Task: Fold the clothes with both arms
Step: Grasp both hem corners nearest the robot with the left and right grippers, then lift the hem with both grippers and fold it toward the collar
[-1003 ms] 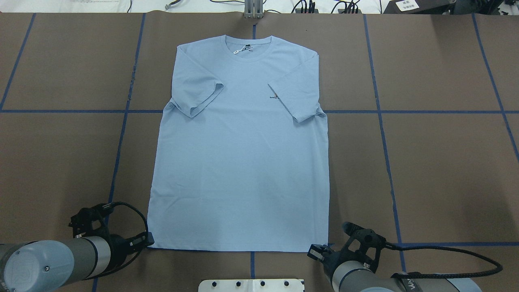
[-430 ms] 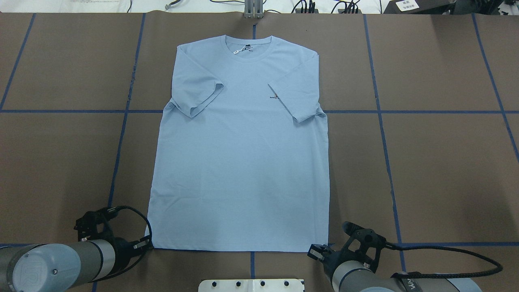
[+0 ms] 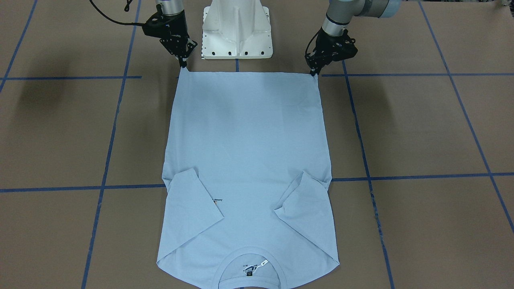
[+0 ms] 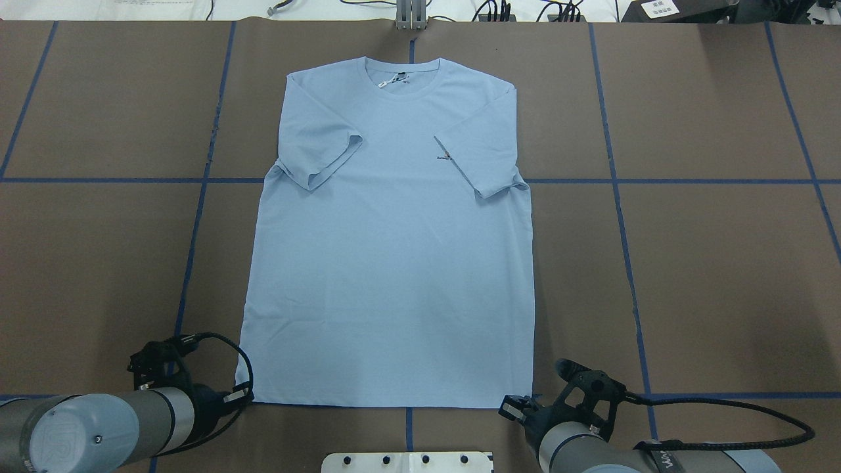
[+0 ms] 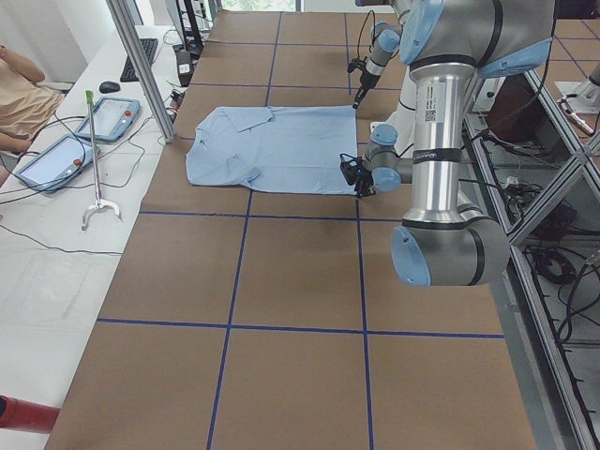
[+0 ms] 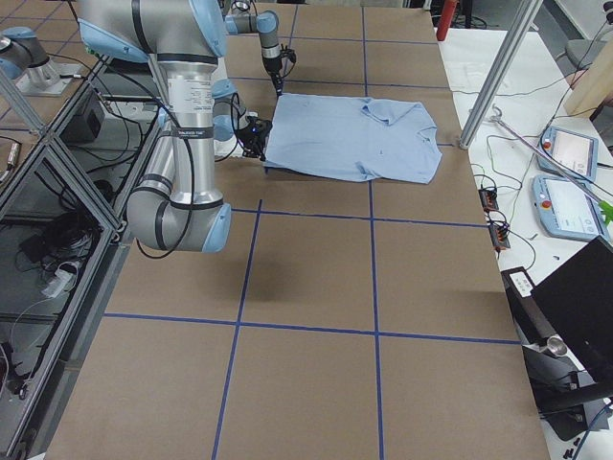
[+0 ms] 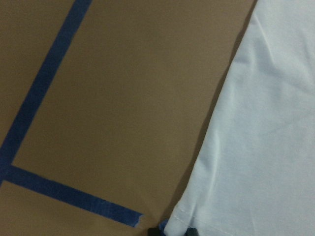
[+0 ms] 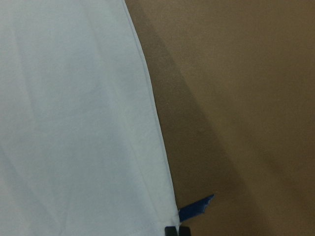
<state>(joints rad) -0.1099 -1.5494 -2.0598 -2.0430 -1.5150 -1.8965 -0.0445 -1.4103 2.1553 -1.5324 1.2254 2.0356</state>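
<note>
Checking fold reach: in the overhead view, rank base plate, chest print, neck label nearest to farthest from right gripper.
From the right gripper:
1. base plate, white, near edge, centre.
2. chest print, on the T-shirt, mid-table.
3. neck label, far end.

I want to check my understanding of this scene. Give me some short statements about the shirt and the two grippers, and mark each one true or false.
1. Both sleeves of the T-shirt are folded inward onto its front. True.
2. The collar lies at the end beside the white base. False: the hem is beside the base, and the collar is at the far end.
3. The left gripper is at one hem corner. True.
4. The right gripper hangs over the collar. False: it is at the other hem corner.
5. The T-shirt is folded in half. False: apart from the sleeves, it lies flat at full length.
</note>
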